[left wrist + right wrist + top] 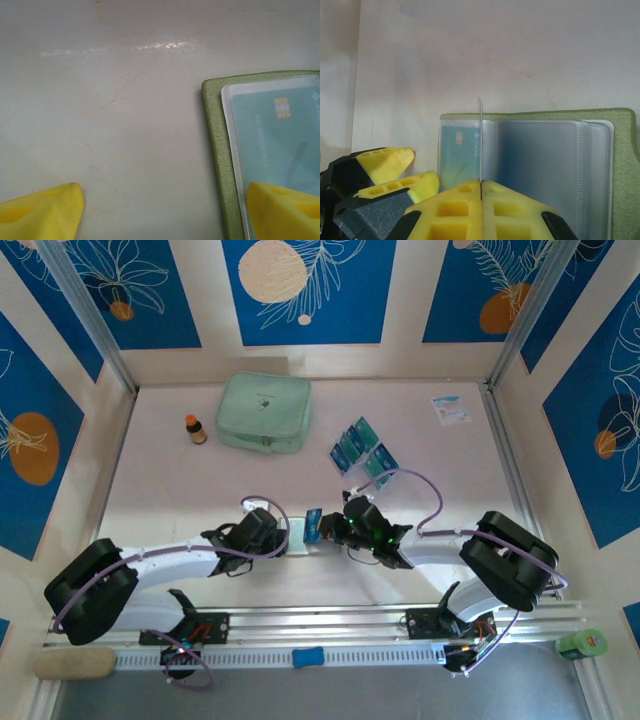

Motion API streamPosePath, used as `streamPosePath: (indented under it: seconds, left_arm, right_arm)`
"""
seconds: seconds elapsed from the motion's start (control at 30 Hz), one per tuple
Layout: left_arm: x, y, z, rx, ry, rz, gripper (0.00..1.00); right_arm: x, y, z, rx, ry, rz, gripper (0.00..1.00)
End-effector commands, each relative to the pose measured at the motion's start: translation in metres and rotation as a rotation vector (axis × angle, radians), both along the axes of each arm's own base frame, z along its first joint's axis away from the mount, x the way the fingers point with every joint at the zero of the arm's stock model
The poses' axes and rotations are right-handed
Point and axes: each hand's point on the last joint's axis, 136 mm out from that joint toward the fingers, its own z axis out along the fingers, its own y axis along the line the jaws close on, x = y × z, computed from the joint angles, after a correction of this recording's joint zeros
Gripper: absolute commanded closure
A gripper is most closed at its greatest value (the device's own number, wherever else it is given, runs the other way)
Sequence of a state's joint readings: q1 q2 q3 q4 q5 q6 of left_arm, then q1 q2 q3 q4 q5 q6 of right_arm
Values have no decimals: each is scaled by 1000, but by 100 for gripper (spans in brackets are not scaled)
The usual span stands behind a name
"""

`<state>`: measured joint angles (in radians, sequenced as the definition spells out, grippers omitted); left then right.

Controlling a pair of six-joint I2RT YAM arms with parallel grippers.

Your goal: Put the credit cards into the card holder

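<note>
Right gripper (481, 187) pinches an upright credit card (480, 140) over the open card holder (622, 150); left gripper (162, 200) spread.

Counts: one card holder (622, 150); one upright card (314, 523) at it; one sleeved card (280, 135) inside; loose credit cards (362, 452), about five, overlapping; one pouch (265, 412); one bottle (195, 429); one paper packet (450, 408).

The olive-green card holder (620, 165) lies open and flat at the centre of the overhead frame, its clear plastic sleeves (545, 165) fanned out. A teal card (457, 155) sits in the leftmost sleeve. A second card (480, 135) stands on edge above it. Loose blue cards (362, 452) lie clustered to the upper right.
</note>
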<state>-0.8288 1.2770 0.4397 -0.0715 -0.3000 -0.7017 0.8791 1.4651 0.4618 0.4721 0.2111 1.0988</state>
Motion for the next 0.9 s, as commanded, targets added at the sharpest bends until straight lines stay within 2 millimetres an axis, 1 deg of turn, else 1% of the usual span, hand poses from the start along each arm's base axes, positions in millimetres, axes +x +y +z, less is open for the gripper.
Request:
streamPosePath:
  seconds: [0.0,0.43,0.77,0.87]
  left_arm:
    - [-6,14,-6,50,25,26,15]
    - [-6,15,-5,48,22,27,15]
    - [-5,14,-4,43,19,28,15]
    - [-6,14,-4,43,19,27,15]
  right_arm:
    - [-2,-1,-7,-5,6,-13,100]
    - [-6,0,-14,16,29,-13,100]
    - [-10,-12,-19,-4,29,-39,100]
    - [-10,-13,-19,-3,28,-39,100]
